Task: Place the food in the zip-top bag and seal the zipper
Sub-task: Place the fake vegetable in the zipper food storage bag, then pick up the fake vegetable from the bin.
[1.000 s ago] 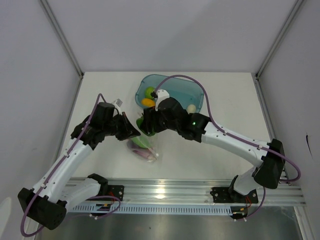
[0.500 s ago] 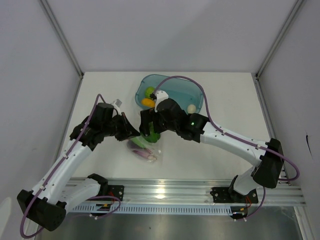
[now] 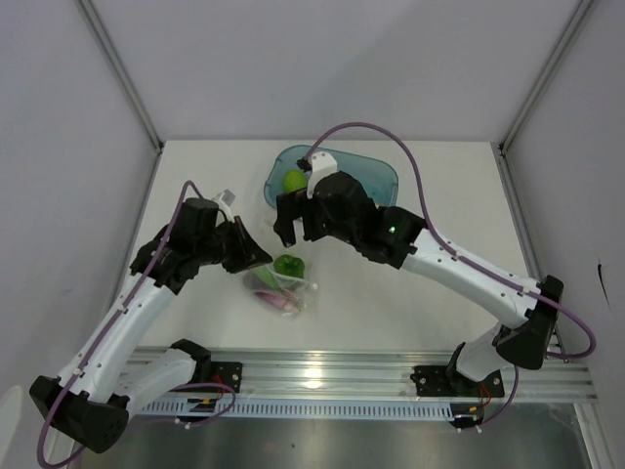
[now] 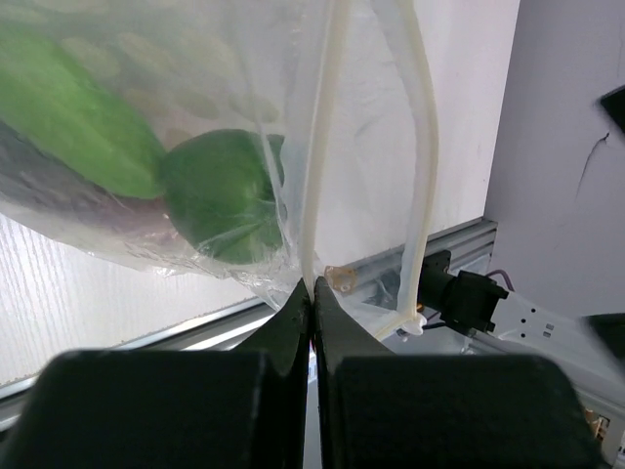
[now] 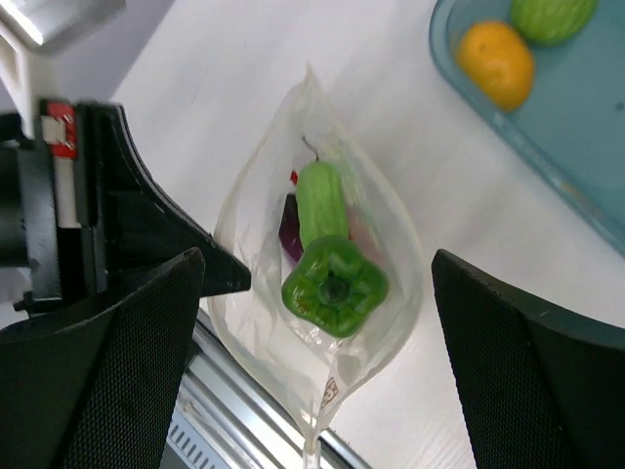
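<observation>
on the rail [image 3: 391, 376] side of the zip-top bag [image 5: 383, 342], the left gripper [image 4: 312, 291] has its jaws pressed fully together on one lip of the bag's mouth. the thin zipper [image 4: 426, 147] strip of the other lip hangs free just beside that lip. that pinch looks meant to keep the mouth lifted and spread so food can drop in. the bag lies on the white desk [image 3: 195, 176] between the two grippers. inside it a green pepper [image 5: 335, 283] touches a light green vegetable [image 5: 320, 205], with a purple eggplant [image 5: 290, 230] tucked against that. directly above the bag hovers the right gripper [image 3: 293, 227], jaws spread wide with nothing between them, so i judge the pepper delivered and this arm free to fetch more. beyond the bag, not touching it, the teal tray [image 5: 586, 147] holds a yellow-orange piece [image 5: 496, 61] and a green piece [image 5: 552, 15], so filling looks unfinished and sealing is not yet due.
</observation>
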`<control>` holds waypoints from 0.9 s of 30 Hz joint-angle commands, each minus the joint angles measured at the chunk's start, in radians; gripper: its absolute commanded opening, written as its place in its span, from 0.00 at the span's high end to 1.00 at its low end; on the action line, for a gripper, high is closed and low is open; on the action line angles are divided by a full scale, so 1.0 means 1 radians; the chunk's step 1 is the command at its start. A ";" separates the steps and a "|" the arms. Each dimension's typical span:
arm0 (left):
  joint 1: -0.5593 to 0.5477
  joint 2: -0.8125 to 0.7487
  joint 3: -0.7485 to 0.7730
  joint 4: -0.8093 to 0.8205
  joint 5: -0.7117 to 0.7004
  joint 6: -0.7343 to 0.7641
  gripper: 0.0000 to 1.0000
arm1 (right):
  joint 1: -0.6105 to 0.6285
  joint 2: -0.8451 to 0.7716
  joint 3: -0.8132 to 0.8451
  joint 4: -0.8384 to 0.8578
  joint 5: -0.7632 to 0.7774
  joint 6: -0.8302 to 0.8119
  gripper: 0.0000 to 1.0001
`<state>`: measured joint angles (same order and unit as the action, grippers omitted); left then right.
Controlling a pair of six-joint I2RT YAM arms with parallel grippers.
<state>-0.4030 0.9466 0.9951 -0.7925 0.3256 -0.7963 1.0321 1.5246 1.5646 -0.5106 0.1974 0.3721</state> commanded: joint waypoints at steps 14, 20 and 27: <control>0.000 -0.133 0.113 -0.102 -0.094 -0.011 0.99 | -0.501 0.066 0.187 -0.074 -0.144 -0.130 0.01; 0.000 -0.215 0.106 -0.165 -0.235 -0.033 1.00 | -0.517 0.219 0.163 0.160 -0.226 -0.139 0.02; 0.000 -0.293 0.083 -0.183 -0.362 -0.087 0.99 | -0.517 0.639 0.464 0.164 -0.391 -0.098 0.06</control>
<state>-0.4026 0.6754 1.0813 -0.9787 0.0586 -0.8429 0.5163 2.0327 1.8931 -0.3885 -0.0933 0.2626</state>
